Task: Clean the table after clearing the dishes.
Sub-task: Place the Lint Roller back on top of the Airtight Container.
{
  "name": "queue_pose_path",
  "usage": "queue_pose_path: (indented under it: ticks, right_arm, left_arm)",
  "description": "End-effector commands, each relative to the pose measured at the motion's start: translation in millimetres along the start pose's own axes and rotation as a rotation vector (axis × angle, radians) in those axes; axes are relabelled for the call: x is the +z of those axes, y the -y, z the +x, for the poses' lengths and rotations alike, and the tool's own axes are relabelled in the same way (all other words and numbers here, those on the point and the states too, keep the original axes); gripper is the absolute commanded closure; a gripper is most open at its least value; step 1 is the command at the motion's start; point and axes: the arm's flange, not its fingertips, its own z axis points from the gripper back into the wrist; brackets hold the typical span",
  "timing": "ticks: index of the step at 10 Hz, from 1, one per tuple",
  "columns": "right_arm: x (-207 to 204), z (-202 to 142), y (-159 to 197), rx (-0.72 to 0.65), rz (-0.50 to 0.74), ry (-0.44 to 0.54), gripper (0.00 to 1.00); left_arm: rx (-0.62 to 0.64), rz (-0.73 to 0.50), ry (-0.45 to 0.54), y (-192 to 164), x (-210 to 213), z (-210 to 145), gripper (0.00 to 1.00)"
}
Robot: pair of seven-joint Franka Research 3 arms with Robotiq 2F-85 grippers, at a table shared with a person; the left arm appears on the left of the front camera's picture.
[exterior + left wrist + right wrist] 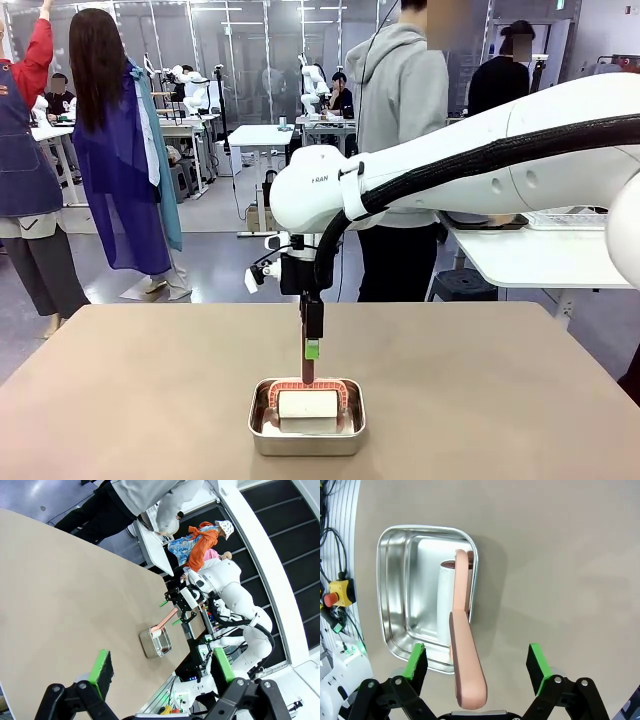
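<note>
The beige table (150, 400) carries a small steel pan (258, 425) near its front edge. In the pan lies a cleaning roller (307, 404) with a white roll, and its pink handle (465, 655) rises out of the pan. My right gripper (311, 355) hangs directly over the pan, open. The handle stands between the green pads (417, 660) and touches neither. My left gripper (161, 662) is open with nothing in it, high above the table (60, 590), looking toward the pan (148, 647) and the right gripper (171, 612). The dishes are out of view.
A person in a grey hoodie (400, 90) stands at the far side of the table, beside a smaller white table (530, 255). Other people stand farther back on the left. Cables and a yellow stop button (337, 592) lie past the table edge.
</note>
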Motion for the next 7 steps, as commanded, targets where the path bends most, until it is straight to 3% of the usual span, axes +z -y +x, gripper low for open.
queue_pose_path:
  ticks: [1, 7]
  right_arm:
    - [-0.4, -4.9, -2.6, -0.021, -0.017, 0.001, 0.00]
    - [0.0, 0.0, 0.0, 0.000, 0.000, 0.000, 0.00]
  left_arm:
    - [-0.001, -0.005, -0.010, 3.7, 3.9, -1.3, 0.00]
    - [-0.001, -0.005, -0.010, 3.7, 3.9, -1.3, 0.00]
